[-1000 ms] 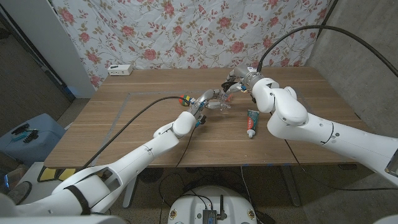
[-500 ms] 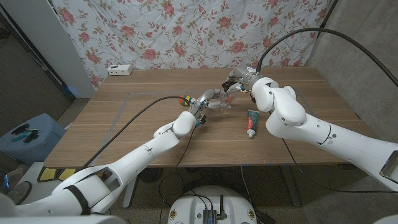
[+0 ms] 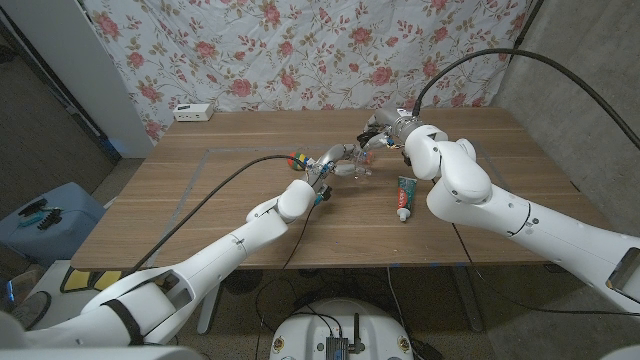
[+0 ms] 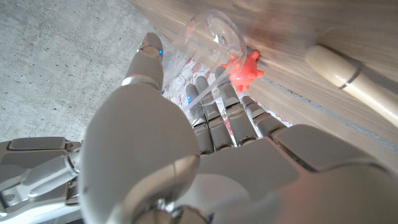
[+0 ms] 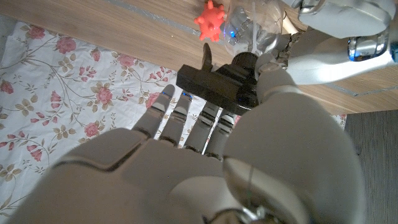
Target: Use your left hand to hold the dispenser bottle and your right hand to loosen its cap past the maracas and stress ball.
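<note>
Light was even and fairly bright, with soft shadows on the table (image 3: pixel 200 200). Both wrist views blurred the near hands; the bottle (image 4: pixel 208 37) showed mild glare.

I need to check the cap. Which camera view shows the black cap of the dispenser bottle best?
The right wrist view: the black cap appears large, just beyond the right hand. The left wrist view shows only the clear bottle body, and the head view makes it too small.
</note>
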